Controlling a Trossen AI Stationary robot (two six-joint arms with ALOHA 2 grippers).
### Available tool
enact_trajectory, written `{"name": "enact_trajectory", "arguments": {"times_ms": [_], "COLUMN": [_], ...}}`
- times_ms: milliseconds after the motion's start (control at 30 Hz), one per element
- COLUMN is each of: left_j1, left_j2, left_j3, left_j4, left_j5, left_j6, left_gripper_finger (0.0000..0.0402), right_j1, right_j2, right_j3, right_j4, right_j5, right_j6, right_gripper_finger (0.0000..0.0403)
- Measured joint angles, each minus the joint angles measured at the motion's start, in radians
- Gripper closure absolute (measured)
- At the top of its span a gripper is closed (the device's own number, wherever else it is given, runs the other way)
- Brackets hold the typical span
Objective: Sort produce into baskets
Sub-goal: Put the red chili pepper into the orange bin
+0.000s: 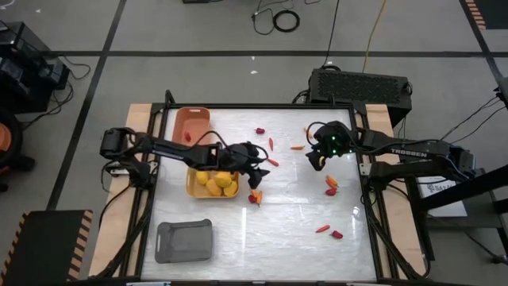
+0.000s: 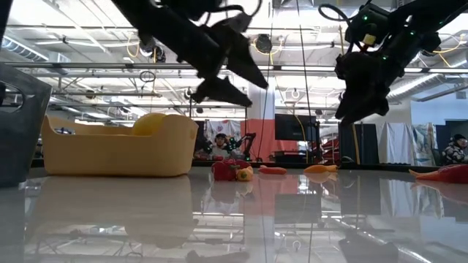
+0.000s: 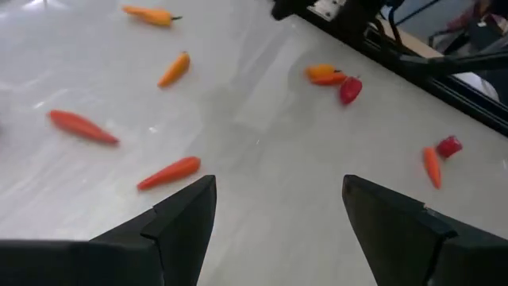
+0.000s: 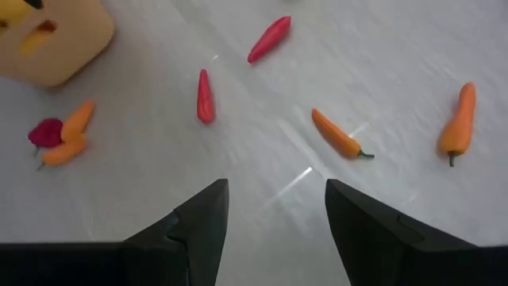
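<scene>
**Both arms raised over scattered produce, nothing gripped**

The left gripper [image 1: 255,167] hangs above the middle of the worktop [image 1: 302,214], just off the yellow basket [image 1: 193,187]; its fingers [image 3: 184,222] are spread and empty. The right gripper [image 1: 317,156] hovers toward the far right part of the worktop, fingers [image 4: 198,226] likewise apart, with nothing between them.

Containers. The yellow basket sits left of centre and holds several yellow-orange rounded fruits [image 1: 216,181]. The salmon-orange basket [image 1: 191,121] stands at the far-left corner; a small red piece [image 1: 187,137] lies by its near end, though whether inside or on the rim is hard to tell. The grey basket [image 1: 185,240] rests by the near-left corner and appears empty.

Loose pieces. A small cluster of red and orange pieces [image 1: 255,196] lies just beside the yellow basket's near-right corner. Thin orange and red sticks [image 4: 338,134] are strewn between the two grippers; others [image 1: 331,186] lie toward the right edge, and a last pair [image 1: 329,231] near the near-right corner.

Risks, as judged from here. The sticks are thin and lie flat on a glossy surface, so closing fingers could skid one away instead of trapping it. The cluster's pieces touch, so a grasp there may take two kinds at once and mis-sort them. The grippers work near each other, and a reach to the sticks between them could bring the arms into contact.
</scene>
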Motion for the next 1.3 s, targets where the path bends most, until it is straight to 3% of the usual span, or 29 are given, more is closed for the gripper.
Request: {"name": "enact_trajectory", "arguments": {"times_ms": [133,300,467,733,833,967,1300], "left_j1": [-0.008,-0.029,-0.038,0.017,0.063,0.172,0.393], "left_j2": [0.057,0.075,0.073,0.073,0.073,0.073,0.111], "left_j3": [0.082,0.179,0.241,0.312,0.326,0.335,0.381], "left_j4": [-0.049,-0.268,-0.396,-0.477,-0.520,-0.545,-0.580], "left_j5": [0.077,0.126,0.096,0.059,0.044,0.115,0.127], "left_j6": [0.067,0.213,0.286,0.277,0.233,0.162,0.262], "left_gripper_finger": [0.0120,0.0120,0.0120,0.0120,0.0121,0.0121,0.0121], "right_j1": [0.000,0.000,0.000,0.000,0.000,0.000,0.000], "right_j2": [-0.002,-0.003,-0.002,-0.002,-0.002,-0.001,-0.001], "right_j3": [0.000,0.000,0.000,0.000,0.000,0.000,0.000], "right_j4": [-0.016,0.002,0.045,0.088,0.098,0.095,0.057], "right_j5": [-0.004,-0.026,-0.028,-0.027,-0.026,-0.027,-0.026], "right_j6": [-0.001,0.093,0.121,0.122,0.121,0.130,0.188], "right_gripper_finger": [0.0200,0.0200,0.0200,0.0200,0.0200,0.0200,0.0200]}}
